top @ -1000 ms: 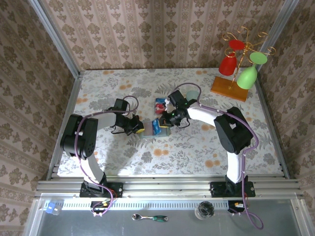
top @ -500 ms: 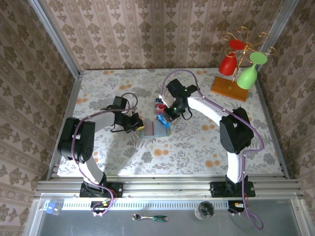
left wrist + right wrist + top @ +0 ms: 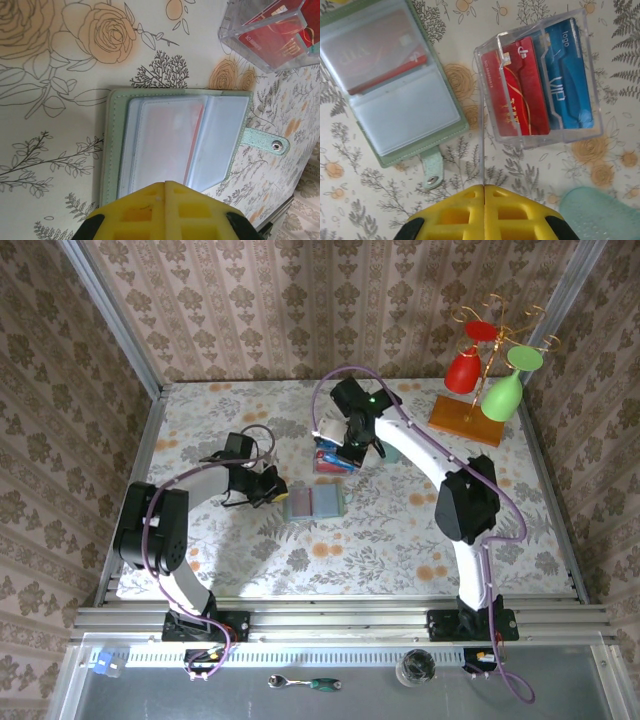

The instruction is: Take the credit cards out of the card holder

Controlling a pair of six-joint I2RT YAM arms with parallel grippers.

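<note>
The grey-green card holder (image 3: pixel 316 503) lies open on the flowered table, a red card (image 3: pixel 385 50) showing through its clear upper sleeve. My left gripper (image 3: pixel 272 486) is shut with its yellow tips (image 3: pixel 165 182) over the card holder's (image 3: pixel 175 142) near edge; I cannot tell if they touch it. My right gripper (image 3: pixel 345 452) is shut (image 3: pixel 484 186) on a thin card seen edge-on (image 3: pixel 483 150), beside a clear plastic box (image 3: pixel 540 82). That box holds red cards (image 3: pixel 517 87) and a blue card (image 3: pixel 567 75).
A pale teal cup (image 3: pixel 600 210) sits next to the clear box. A wooden rack with red and green wine glasses (image 3: pixel 490 370) stands at the back right. The holder's snap strap (image 3: pixel 432 172) points toward the right gripper.
My right gripper has lifted a blue card away from the card holder and carried it back toward the clear box. The left gripper has stayed at the holder's left edge.
</note>
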